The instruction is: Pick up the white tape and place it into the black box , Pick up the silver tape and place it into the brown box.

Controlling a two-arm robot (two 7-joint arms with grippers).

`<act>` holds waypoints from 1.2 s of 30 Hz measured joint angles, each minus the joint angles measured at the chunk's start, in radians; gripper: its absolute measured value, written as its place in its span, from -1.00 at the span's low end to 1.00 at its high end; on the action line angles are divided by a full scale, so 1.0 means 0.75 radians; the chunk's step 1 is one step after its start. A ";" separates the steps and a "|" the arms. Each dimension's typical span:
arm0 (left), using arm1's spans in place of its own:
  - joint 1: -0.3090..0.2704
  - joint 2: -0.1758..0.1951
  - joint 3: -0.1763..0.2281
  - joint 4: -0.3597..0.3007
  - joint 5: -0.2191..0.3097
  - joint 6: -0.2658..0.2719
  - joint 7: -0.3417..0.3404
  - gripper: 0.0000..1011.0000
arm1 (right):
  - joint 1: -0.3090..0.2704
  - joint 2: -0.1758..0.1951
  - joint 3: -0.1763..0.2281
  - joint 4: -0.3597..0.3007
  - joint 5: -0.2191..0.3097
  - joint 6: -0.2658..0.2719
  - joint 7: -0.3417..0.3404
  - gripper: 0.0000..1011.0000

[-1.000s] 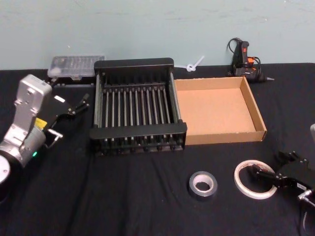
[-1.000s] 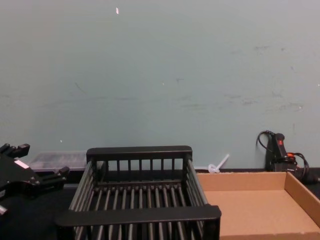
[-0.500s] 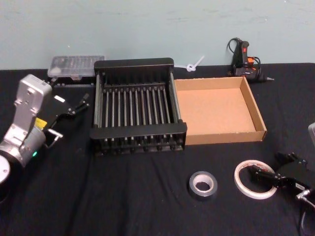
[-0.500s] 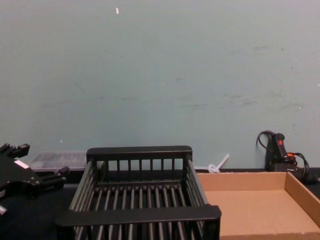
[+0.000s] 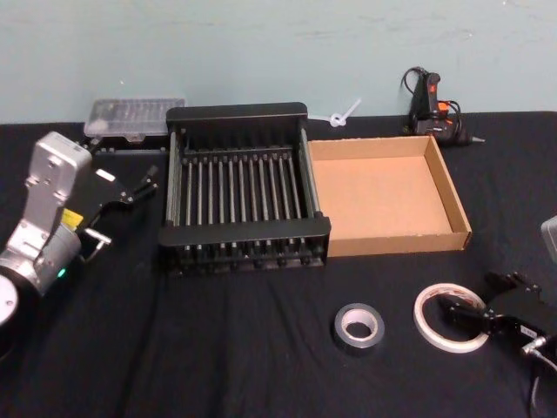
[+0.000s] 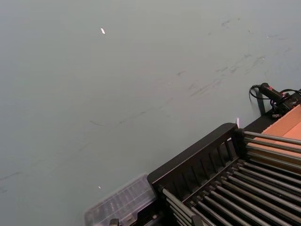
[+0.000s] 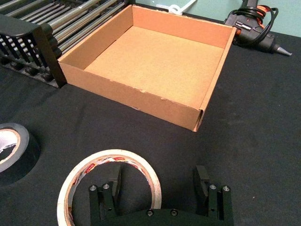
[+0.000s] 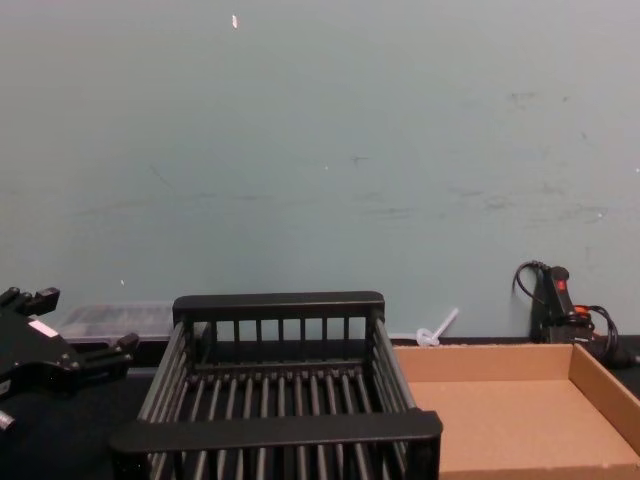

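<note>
The right gripper (image 7: 157,186) is held low with its fingers spread, one finger (image 7: 115,181) inside the white tape (image 5: 449,316) and the other outside, so the rim can be pinched; the tape lies flat on the black table (image 5: 226,348); the silver tape (image 5: 358,326) lies just beside it; the black box (image 5: 244,196) and brown box (image 5: 387,192) stand empty beyond; the left gripper (image 5: 130,187) is parked beside the black box, fingers apart.

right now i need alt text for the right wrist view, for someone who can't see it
The right gripper is open, one finger inside the white tape ring and the other outside, on a black cloth. The silver tape lies beside it; the empty brown box, black box and a glue gun sit beyond.
</note>
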 joint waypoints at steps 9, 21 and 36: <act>0.000 0.000 0.000 0.000 0.000 0.000 0.000 0.98 | 0.004 -0.004 -0.003 0.007 -0.004 0.009 0.014 0.98; 0.000 0.000 0.000 0.000 0.000 0.000 0.000 0.98 | 0.010 -0.010 -0.004 0.019 -0.004 0.012 0.019 0.98; 0.000 0.000 0.000 0.000 0.000 0.000 0.000 0.98 | 0.009 -0.009 -0.004 0.018 -0.003 0.011 0.018 0.98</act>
